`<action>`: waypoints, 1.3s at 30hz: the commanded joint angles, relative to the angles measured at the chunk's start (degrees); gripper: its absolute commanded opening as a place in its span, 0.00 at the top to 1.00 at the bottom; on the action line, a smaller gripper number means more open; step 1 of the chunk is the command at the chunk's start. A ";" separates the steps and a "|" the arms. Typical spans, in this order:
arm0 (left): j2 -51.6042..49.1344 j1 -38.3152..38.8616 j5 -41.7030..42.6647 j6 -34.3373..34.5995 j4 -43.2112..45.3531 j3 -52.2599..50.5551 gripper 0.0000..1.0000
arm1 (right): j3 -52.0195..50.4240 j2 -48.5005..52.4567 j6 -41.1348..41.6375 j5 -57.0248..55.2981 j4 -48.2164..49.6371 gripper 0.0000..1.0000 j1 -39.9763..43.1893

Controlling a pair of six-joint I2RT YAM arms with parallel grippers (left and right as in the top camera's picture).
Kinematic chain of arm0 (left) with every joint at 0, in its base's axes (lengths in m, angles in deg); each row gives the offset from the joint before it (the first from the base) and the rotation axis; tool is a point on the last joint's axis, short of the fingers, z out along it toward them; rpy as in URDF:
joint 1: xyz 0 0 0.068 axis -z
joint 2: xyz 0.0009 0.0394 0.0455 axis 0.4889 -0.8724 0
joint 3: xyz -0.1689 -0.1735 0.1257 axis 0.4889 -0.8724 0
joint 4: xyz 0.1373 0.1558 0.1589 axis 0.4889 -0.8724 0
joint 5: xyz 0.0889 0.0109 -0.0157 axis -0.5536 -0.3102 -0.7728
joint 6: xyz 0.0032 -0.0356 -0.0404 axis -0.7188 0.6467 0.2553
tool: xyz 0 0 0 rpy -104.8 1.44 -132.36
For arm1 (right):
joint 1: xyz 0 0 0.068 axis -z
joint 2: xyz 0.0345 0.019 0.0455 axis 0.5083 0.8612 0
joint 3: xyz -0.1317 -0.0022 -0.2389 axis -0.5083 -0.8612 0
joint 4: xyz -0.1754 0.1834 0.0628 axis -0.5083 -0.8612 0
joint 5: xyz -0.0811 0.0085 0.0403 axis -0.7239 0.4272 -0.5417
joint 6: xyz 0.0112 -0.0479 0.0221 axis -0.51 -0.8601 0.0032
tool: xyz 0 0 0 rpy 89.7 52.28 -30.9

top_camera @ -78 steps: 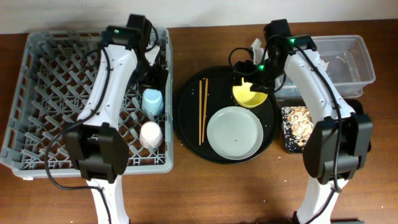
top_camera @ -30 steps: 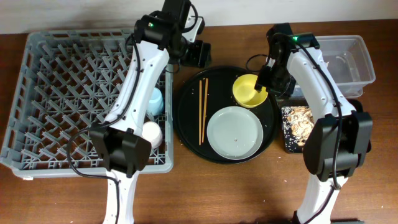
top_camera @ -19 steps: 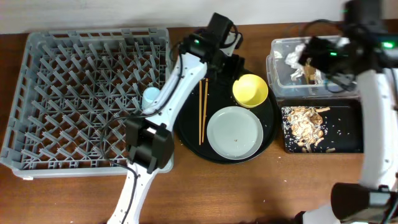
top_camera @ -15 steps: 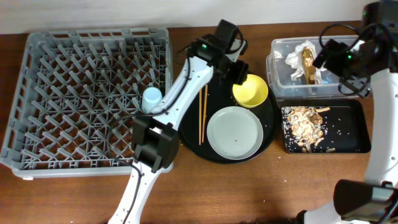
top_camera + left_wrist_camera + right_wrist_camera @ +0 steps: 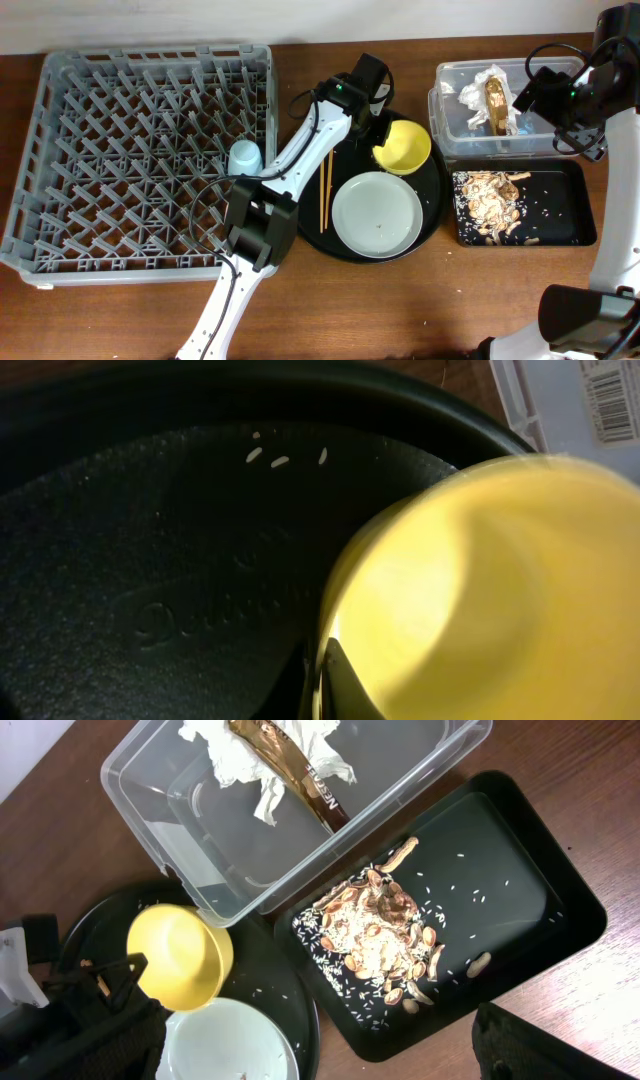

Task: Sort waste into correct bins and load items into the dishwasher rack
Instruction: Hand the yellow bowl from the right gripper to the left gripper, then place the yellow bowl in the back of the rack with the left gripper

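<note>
My left gripper (image 5: 381, 131) is shut on the near rim of the yellow bowl (image 5: 403, 146), which tips on the round black tray. In the left wrist view the bowl (image 5: 470, 580) fills most of the frame's right half, its rim pinched between the fingers (image 5: 335, 682). The grey-green plate (image 5: 378, 213) and chopsticks (image 5: 325, 178) lie on that tray. A blue cup (image 5: 245, 157) stands in the grey rack (image 5: 120, 150). My right gripper (image 5: 558, 97) hangs open above the clear tub (image 5: 455, 125), which holds the wrapper (image 5: 280, 760). Food scraps (image 5: 385, 945) lie in the shallow black tray (image 5: 520, 890).
The round black tray (image 5: 305, 215) sits between the rack and the two bins. The left arm reaches from the table's front edge across the rack's right side. Bare wooden table (image 5: 420, 300) shows along the front.
My left gripper swung from the blue cup in the rack to the yellow bowl and shut on its rim, tipping it. My right gripper left the bowl, moved over the tub and opened; the wrapper now lies inside.
</note>
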 commanded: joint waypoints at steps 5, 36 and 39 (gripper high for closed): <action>2.23 -1.09 -0.48 -0.11 -3.74 6.47 0.99 | 0.02 0.09 0.28 -0.70 -0.15 0.02 0.04; 7.56 -14.29 -80.56 10.86 -26.10 4.61 1.00 | 0.02 0.09 0.28 -0.70 -0.15 0.02 0.04; 7.56 -13.75 -82.82 13.90 -25.73 0.28 1.00 | 0.02 0.09 0.28 -0.70 -0.15 0.02 0.04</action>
